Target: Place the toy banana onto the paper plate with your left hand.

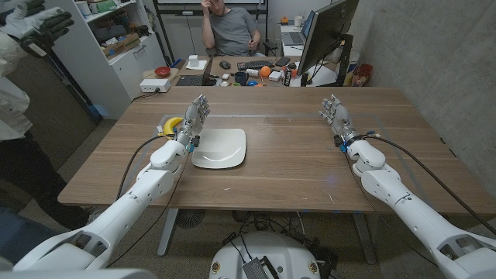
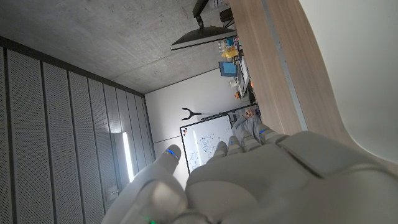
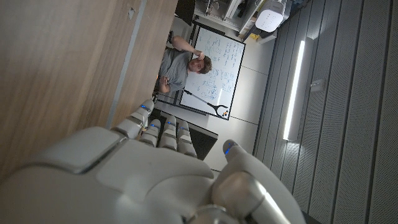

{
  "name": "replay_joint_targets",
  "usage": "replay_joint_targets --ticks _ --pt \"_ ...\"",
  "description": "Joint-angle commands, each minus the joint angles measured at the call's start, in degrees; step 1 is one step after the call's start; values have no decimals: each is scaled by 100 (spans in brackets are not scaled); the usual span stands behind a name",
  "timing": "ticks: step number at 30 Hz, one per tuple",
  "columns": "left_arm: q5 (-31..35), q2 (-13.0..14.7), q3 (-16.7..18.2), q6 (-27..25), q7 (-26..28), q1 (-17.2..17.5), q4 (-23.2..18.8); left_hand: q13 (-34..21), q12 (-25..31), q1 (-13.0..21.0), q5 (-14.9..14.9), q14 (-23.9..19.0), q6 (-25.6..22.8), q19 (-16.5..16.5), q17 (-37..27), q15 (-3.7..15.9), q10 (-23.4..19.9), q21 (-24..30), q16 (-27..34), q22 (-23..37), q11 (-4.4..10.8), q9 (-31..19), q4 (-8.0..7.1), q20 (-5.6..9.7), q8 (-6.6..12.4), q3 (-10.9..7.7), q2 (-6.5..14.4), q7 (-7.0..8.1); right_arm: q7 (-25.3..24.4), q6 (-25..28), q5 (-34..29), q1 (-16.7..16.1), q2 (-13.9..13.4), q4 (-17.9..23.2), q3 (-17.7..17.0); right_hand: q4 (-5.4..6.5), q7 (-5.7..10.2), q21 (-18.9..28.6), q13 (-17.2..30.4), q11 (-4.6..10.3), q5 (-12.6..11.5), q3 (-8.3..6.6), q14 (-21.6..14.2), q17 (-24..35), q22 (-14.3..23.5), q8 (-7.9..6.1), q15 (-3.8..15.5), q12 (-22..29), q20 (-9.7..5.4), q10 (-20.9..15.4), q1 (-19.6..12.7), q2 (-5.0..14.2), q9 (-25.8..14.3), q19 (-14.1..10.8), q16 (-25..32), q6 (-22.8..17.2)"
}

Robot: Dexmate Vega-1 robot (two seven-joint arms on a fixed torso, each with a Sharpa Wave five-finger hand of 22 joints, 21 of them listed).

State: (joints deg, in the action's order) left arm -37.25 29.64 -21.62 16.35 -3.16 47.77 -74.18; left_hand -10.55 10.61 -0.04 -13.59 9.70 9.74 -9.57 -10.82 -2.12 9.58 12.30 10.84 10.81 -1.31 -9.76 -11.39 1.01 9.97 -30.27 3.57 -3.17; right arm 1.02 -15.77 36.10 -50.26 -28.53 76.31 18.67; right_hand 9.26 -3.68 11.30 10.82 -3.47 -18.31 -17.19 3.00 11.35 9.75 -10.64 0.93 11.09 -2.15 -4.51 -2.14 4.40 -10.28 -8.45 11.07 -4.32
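Main risk, as I judge it: the toy banana [image 1: 171, 124] lies just beyond and to the left of the left hand [image 1: 195, 118], partly screened by that hand in the head view; a reach made without a clear sight line could nudge it further left toward the table's [image 1: 294, 167] left edge, or close on one end only, so it swings and drops short of the paper plate [image 1: 221, 148]; the curved, smooth shape looks likely to roll in a loose grasp. Second risk: the plate sits right beside the left wrist, on its right side; a sweep of the forearm or its cable across the plate's near-left rim could push the light plate out of place before the banana arrives.

Left hand: raised on its edge, palm upright, fingers extended and slightly apart; nothing between them; it appears clear of the banana, though whether the far fingertips brush it I cannot tell; in the left wrist view its fingers [image 2: 245, 134] reach out straight beside the pale plate edge.

Right hand [image 1: 335, 115]: well apart on the right side of the table, also upright, fingers spread, holding nothing; touching no object.

Banana: on the wood, left of the plate, not on it; task not yet begun.
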Motion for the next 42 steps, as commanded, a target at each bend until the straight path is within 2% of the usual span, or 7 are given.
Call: replay_joint_targets --ticks 1,4,7,11,18,34,42 --pt "105 32 -52 51 -64 -45 46 -9 41 -7 -24 1079 506 -330 -12 -1 841 40 40 25 14 -26 -1 6 31 -33 741 -4 166 215 -406 -220 332 121 -495 8 8 20 23 -14 -29 -28 58 10 26 -41 -6 40 -108 -46 21 306 -16 -13 17 -61" --pt "-49 57 -22 -83 -165 -33 -11 -9 47 -5 -23 1059 505 -319 -12 -13 829 45 49 25 18 -26 1 -12 33 -35 742 -1 214 240 -504 -243 420 126 -593 10 3 18 23 -11 -28 -21 55 11 26 -41 -11 38 -103 -43 29 301 -16 -6 19 -63" --pt "68 127 -31 51 -230 -57 26 -7 108 42 -20 919 336 -173 2 -86 668 96 88 19 -47 -27 38 -254 92 -82 759 39 275 265 -570 -254 495 108 -679 11 2 17 23 -16 -27 -16 56 11 27 -41 -17 39 -102 -46 34 297 -16 -2 19 -66" --pt "559 346 -20 120 195 -49 -126 0 183 316 23 549 47 177 77 -132 350 185 99 -8 -63 -25 267 -437 124 -300 628 153 347 284 -645 -255 579 71 -777 13 7 12 23 -20 -26 -8 54 12 27 -42 -15 39 -116 -49 42 291 -16 11 20 -70" --pt "1072 773 12 -178 578 -80 -342 -14 350 1030 276 -545 -585 823 78 -202 -552 256 156 -35 -83 -29 1140 -744 181 -371 137 332 436 296 -752 -260 691 25 -898 15 3 13 23 -8 -25 2 50 12 28 -40 -14 37 -119 -47 51 285 -16 11 21 -70" --pt "2434 1590 -30 -309 1026 -360 -480 -32 376 1861 337 -990 -1040 1125 66 42 -1021 199 102 -49 204 -39 2032 -627 267 -453 -183 405 488 387 -958 -292 773 66 -1014 15 -1 14 23 -6 -26 13 55 11 28 -37 -8 34 -123 -44 61 289 -16 12 18 -71" --pt "2657 1882 58 -359 987 -359 -713 -34 377 2075 343 -1085 -1146 1239 67 97 -1121 195 93 -52 218 -41 2142 -510 278 -471 -225 408 496 328 -974 -296 861 -14 -1051 14 -1 13 23 -10 -27 16 57 10 28 -35 -7 34 -128 -45 62 293 -16 18 17 -69"
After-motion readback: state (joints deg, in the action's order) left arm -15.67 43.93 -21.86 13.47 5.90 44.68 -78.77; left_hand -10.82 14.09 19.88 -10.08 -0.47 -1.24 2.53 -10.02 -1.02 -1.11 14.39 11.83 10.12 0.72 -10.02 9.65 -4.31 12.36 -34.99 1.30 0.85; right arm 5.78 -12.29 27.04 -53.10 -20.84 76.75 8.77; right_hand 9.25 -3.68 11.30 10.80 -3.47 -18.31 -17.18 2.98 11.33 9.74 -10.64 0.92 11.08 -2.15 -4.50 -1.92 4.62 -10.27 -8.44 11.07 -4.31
